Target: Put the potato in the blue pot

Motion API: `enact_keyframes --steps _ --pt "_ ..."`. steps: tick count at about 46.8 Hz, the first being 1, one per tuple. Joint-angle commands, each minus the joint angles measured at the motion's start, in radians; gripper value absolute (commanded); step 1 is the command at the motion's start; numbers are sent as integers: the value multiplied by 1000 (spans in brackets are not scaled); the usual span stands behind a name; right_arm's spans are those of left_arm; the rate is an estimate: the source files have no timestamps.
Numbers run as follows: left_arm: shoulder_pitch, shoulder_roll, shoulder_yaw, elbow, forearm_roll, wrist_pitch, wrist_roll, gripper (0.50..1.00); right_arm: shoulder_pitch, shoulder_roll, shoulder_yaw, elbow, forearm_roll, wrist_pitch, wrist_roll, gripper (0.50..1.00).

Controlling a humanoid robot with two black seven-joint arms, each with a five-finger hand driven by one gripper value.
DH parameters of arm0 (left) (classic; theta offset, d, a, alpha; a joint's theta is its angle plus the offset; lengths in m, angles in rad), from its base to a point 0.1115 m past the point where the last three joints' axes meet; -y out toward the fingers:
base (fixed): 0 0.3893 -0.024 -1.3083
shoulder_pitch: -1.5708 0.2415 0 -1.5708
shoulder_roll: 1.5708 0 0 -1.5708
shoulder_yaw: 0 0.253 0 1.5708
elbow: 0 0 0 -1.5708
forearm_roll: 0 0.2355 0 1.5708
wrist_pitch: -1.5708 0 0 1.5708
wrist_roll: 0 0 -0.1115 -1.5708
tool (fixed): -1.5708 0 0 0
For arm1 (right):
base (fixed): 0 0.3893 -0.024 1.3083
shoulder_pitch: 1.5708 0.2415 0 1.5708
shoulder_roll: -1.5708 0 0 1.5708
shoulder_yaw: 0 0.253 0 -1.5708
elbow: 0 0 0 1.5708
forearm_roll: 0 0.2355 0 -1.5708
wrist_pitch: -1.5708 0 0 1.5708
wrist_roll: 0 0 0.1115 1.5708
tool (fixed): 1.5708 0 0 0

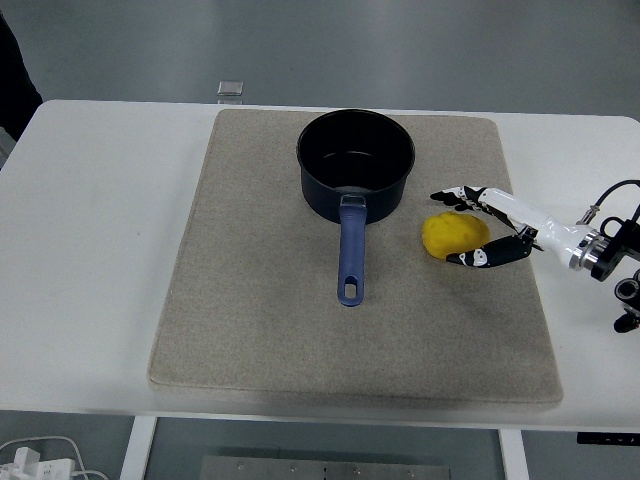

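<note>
A yellow potato [452,234] lies on the beige mat [250,300], to the right of the blue pot [355,165]. The pot stands upright at the mat's back middle, empty, with its blue handle [351,255] pointing toward the near edge. My right hand [478,226] comes in from the right edge. Its fingers [462,194] are spread around the potato's right side, some above it and some [478,257] below it. I cannot tell whether they touch the potato. The potato rests on the mat. My left arm is out of view.
The mat covers most of the white table [90,250]. A small grey square object [231,88] lies at the table's far edge. A dark shape [12,80] shows at the top left corner. White cables [40,458] lie on the floor at bottom left.
</note>
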Motion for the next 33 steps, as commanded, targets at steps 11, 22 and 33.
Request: enact_keyframes --steps 11,22,33 --pt "0 0 0 -2 2 0 0 999 0 -2 -2 -1 1 -4 21 500" --pt "0 0 0 -2 2 0 0 999 0 0 -4 -1 1 -9 40 500" --pt "0 0 0 -3 2 -2 0 999 -6 0 -4 -2 -1 -9 40 500"
